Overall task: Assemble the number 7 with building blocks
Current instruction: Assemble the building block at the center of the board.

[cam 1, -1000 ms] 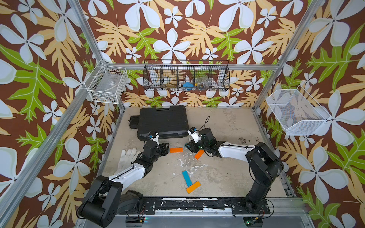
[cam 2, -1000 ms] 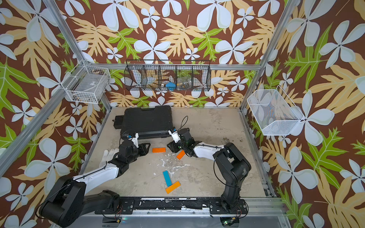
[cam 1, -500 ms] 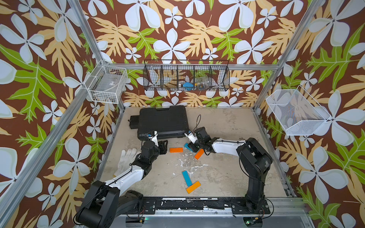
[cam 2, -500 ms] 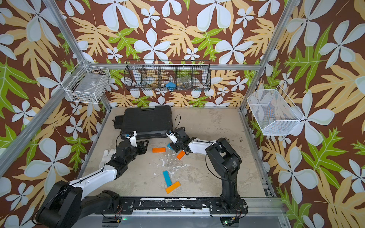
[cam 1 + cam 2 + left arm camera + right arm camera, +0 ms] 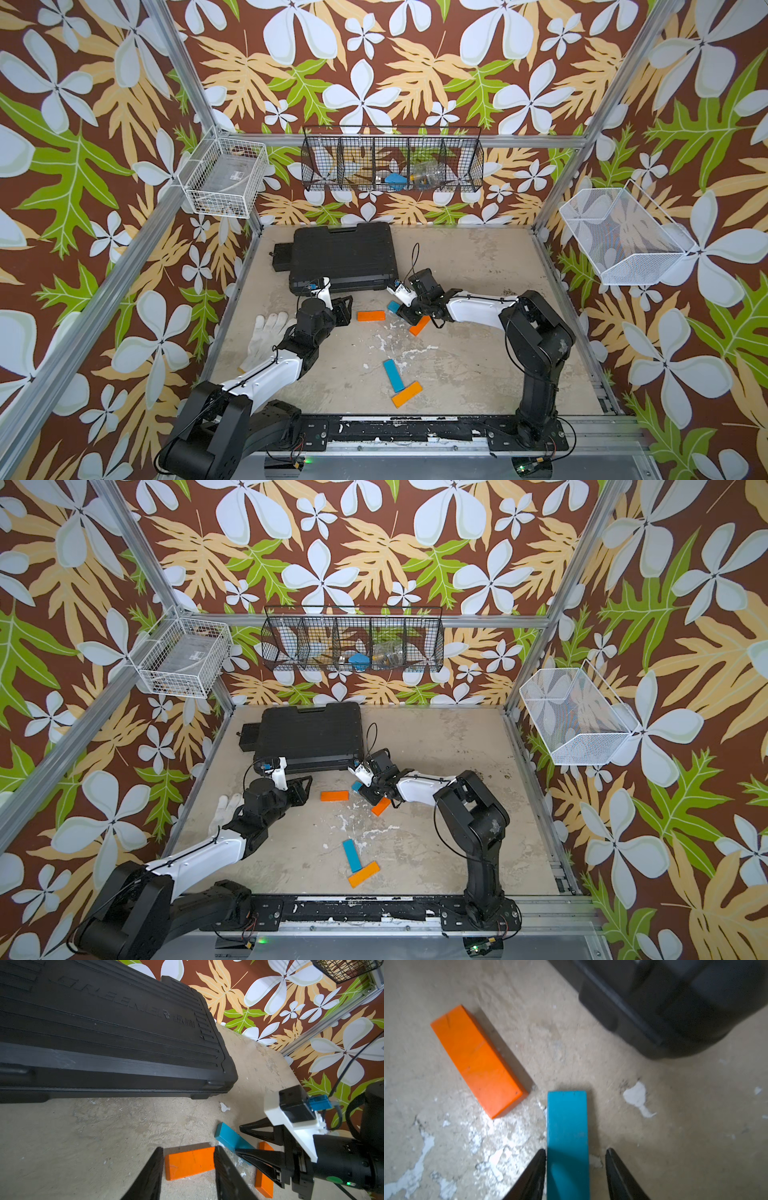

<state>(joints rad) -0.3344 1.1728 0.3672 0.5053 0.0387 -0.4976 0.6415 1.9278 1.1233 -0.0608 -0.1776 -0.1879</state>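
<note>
Five building blocks lie on the table. An orange block lies crosswise just ahead of my left gripper, which stands open. In the left wrist view that block shows between the fingertips of the left gripper. My right gripper is open astride a blue block. One finger is against the block's side and a gap shows at the other. A second orange block lies under the right gripper. Another blue block and an orange one touch near the front. No number 7 is formed.
A black case lies at the back left, close behind both grippers. A white glove lies beside the left arm. Wire baskets hang on the walls. White paint flecks mark the table's middle.
My right jaws have narrowed around the blue block and the right arm's elbow has swung left. My left gripper has narrowed slightly and kept its place beside the orange block.
</note>
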